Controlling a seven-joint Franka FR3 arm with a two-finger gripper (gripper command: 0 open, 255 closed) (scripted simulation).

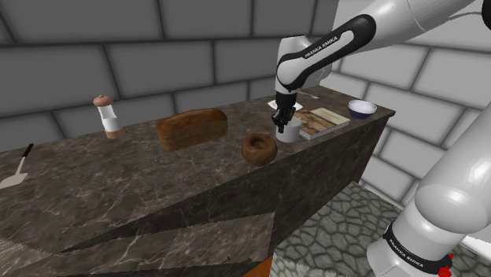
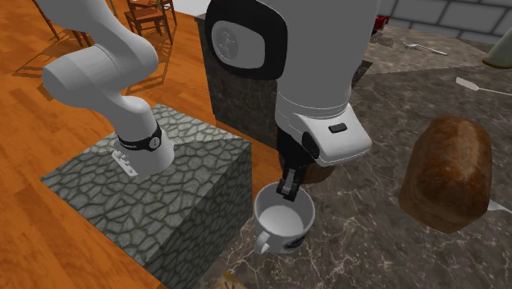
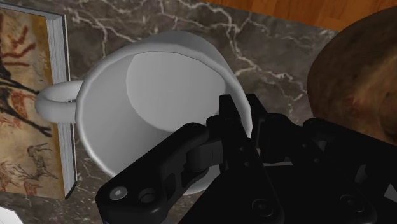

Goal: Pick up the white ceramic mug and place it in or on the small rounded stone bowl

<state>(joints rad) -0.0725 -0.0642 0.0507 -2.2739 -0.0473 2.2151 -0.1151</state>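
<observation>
A white mug point(image 1: 289, 134) stands upright on the dark marble counter point(image 1: 157, 189), between a brown rounded bowl point(image 1: 258, 148) and a picture book point(image 1: 321, 120). My black gripper point(image 1: 283, 122) comes down from above on the mug's rim. In the wrist view the gripper point(image 3: 245, 121) is shut on the mug point(image 3: 146, 95): one finger is inside the wall, the other outside, on the side facing the bowl point(image 3: 356, 76). The mug's handle point(image 3: 54, 102) points towards the book. In the second exterior view the gripper point(image 2: 289, 187) dips into the mug point(image 2: 283, 222).
A brown bread loaf point(image 1: 191, 128) lies beyond the bowl, with a shaker point(image 1: 106, 116) and a spatula point(image 1: 20, 169) farther along. A blue-rimmed white bowl point(image 1: 362, 108) sits at the counter's far end. The counter edge drops off just beside the mug, towards the stone-patterned stand point(image 2: 156, 205).
</observation>
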